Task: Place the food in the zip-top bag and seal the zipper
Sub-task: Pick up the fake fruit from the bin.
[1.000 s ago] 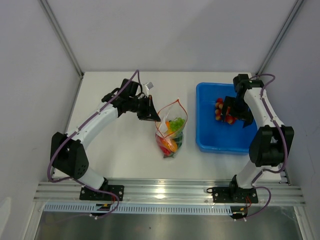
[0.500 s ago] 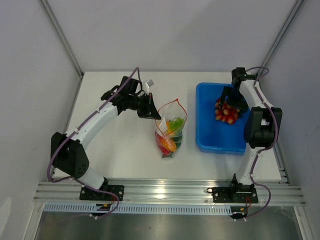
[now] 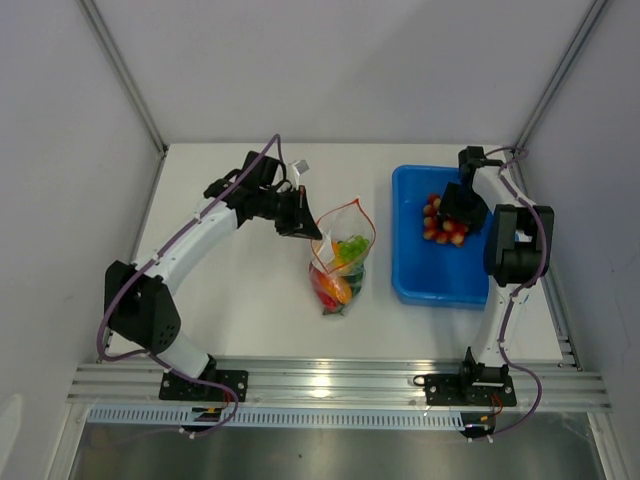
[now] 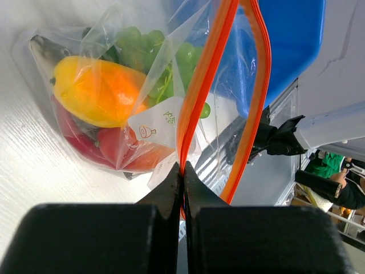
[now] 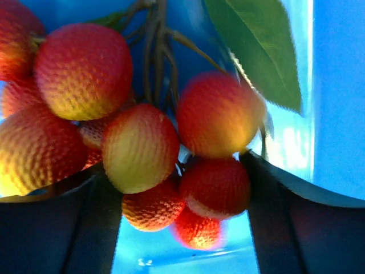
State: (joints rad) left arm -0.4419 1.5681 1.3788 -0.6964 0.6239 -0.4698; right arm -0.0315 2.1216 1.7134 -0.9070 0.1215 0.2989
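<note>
Left fingers [image 4: 169, 189] clenched on the thin orange-red zipper strip [image 4: 208, 74] of the clear crinkly plastic bag [image 3: 341, 262] on the white bench [image 3: 250, 300]; right fingers [image 5: 85, 228] spread astride the red-yellow lychee cluster [image 5: 140, 148] in the blue plastic tub [image 3: 440, 278].

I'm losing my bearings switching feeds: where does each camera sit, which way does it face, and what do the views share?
Top external: above and behind the bases, looking down at the table; both arms, left gripper and right gripper show.
Left wrist: on the left arm, facing the zip-top bag; its shut fingers pinch the zipper.
Right wrist: on the right arm, facing into the blue tub; its fingers flank the lychees.
Shared: top and left-wrist views both show zip-top bag and blue tub.
</note>
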